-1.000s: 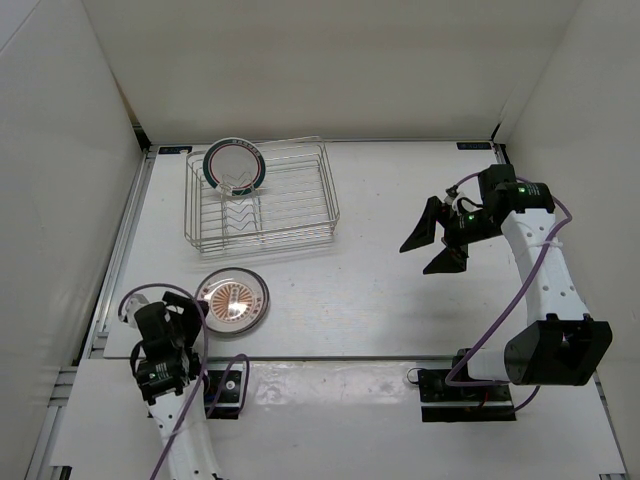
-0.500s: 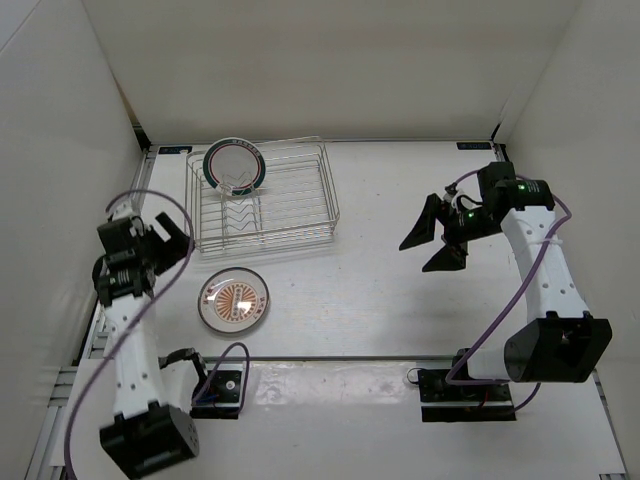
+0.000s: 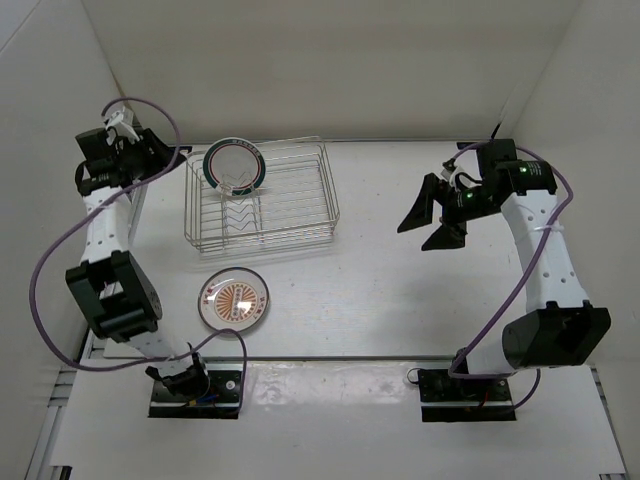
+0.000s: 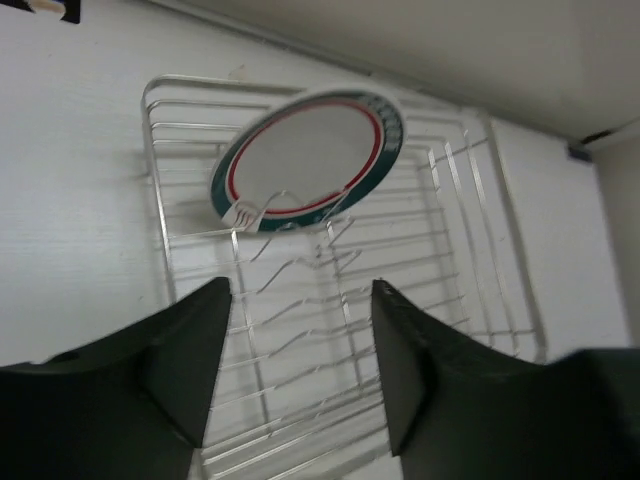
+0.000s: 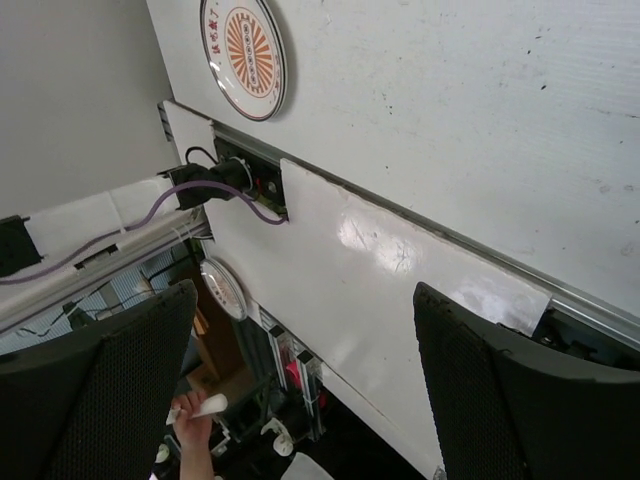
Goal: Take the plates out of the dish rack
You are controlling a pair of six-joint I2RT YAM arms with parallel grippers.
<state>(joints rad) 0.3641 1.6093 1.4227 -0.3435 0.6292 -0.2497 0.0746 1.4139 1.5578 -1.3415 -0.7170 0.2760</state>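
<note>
The wire dish rack (image 3: pixel 290 200) stands at the back left of the table. One plate with a teal rim and red ring (image 3: pixel 234 166) stands upright in its back left corner; it also shows in the left wrist view (image 4: pixel 310 155), above the rack's zigzag dividers (image 4: pixel 310 260). An orange sunburst plate (image 3: pixel 233 299) lies flat on the table in front of the rack, and shows in the right wrist view (image 5: pixel 243 55). My left gripper (image 3: pixel 158 155) (image 4: pixel 300 290) is open and empty, raised left of the rack. My right gripper (image 3: pixel 413 237) (image 5: pixel 300 300) is open and empty, over the right side.
White walls enclose the table on the left, back and right. The left arm's purple cable (image 3: pixel 60 250) loops along the left wall. The table's front edge and mounting rail (image 5: pixel 420 240) show in the right wrist view, with a person's hand (image 5: pixel 190 420) below the table.
My left arm has swung from the front left corner up and back to the far left beside the rack. The right arm has barely moved. The plates have not moved.
</note>
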